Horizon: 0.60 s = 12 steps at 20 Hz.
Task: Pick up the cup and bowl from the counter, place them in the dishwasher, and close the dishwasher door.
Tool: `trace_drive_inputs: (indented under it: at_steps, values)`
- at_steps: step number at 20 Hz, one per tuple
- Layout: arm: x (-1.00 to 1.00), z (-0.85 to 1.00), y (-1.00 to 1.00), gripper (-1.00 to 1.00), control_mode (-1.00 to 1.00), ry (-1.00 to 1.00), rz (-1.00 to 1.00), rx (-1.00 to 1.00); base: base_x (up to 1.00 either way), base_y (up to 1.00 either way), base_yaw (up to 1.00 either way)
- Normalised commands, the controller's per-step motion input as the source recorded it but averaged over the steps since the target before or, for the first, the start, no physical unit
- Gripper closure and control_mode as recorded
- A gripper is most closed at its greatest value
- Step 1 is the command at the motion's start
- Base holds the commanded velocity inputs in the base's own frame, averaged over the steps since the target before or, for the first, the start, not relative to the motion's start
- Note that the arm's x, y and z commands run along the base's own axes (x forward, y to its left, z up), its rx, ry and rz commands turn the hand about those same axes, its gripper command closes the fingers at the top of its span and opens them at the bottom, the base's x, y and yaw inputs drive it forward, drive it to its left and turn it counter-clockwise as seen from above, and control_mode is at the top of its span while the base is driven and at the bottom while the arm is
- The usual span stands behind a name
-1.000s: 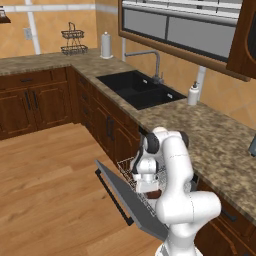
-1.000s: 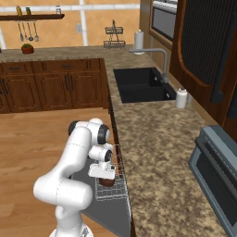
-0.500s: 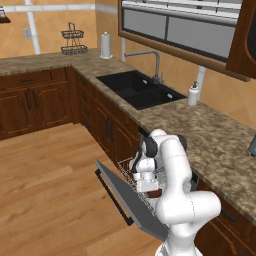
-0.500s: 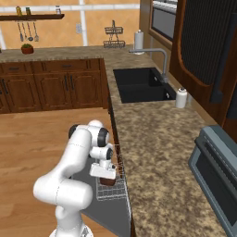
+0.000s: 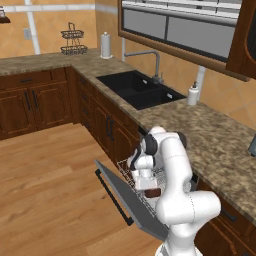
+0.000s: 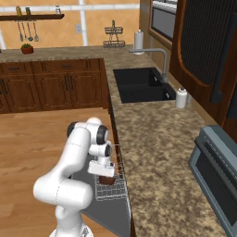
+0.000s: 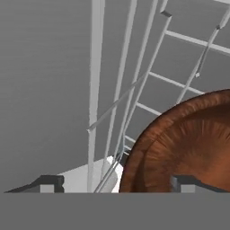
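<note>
The dark reddish-brown bowl [image 7: 184, 148] lies low in the white wire rack [image 7: 134, 85] of the dishwasher, right under my hand; it also shows as bowl [image 5: 152, 192] and bowl [image 6: 107, 180]. My gripper [image 7: 119, 182] is open, its fingers wide apart, one outside the bowl's rim and one over its inside. The gripper [image 5: 148, 186] hangs just above the rack [image 5: 126, 171]. The grey dishwasher door [image 5: 125, 195] is folded down. A white shape [image 7: 85, 176] lies under the wires; I cannot tell whether it is the cup.
The granite counter [image 5: 215, 145] runs to the right with the black sink [image 5: 137, 90] and a white soap bottle [image 5: 193, 94]. A grey microwave [image 6: 217, 171] stands at the near right. The wooden floor [image 5: 45, 185] lies open to the left.
The hand has barely shifted over the rack, and the bowl stays beneath it.
</note>
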Motion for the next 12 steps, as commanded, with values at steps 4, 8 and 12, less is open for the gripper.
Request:
trace_drive_inputs:
  at_steps: [4,8,12]
  values:
    - [-0.02,0.32,0.00,-1.00,-1.00,0.00,0.00,0.00,0.00,0.00,0.00]
    - [-0.31,0.69,0.00,-1.00,-1.00,-0.11,0.00,0.00,0.00,0.00,0.00]
    - [-0.65,0.61,0.09,-1.00,-1.00,-0.07,0.00,0.00,0.00,0.00,0.00]
